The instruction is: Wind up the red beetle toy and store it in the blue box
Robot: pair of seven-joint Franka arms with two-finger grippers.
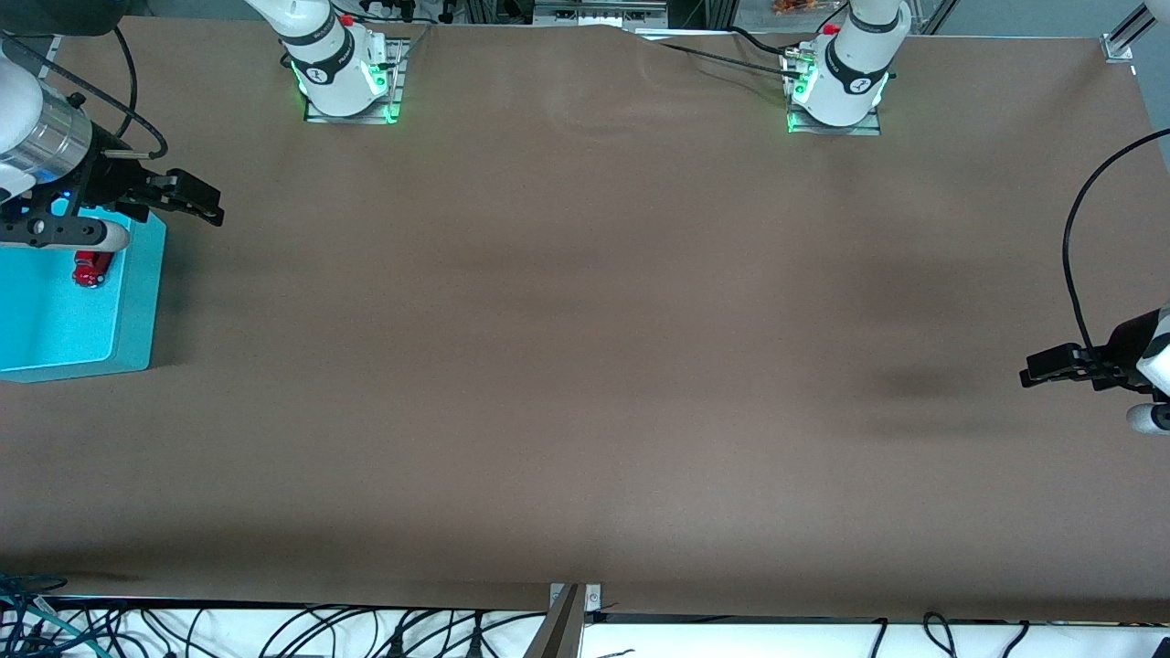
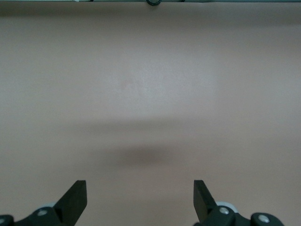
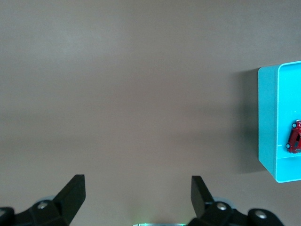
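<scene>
Glossy red beetle toy (image 1: 91,267) w/ dark windows lies in blue box (image 1: 128,311); right gripper (image 1: 187,198) & left gripper (image 1: 1051,370) fingers wide.

A: Item count on the table (image 1: 585,366)?
B: One red beetle toy (image 1: 91,267), one blue box (image 1: 137,311) (the toy lies inside it).
A: Grippers?
B: Two: left gripper (image 1: 1037,375), right gripper (image 1: 206,206), each with two fingers.

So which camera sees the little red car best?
The right wrist view: the red beetle toy shows unblocked inside the blue box. The front view shows it half tucked under the right arm's hardware. The left wrist view shows only bare table.
</scene>
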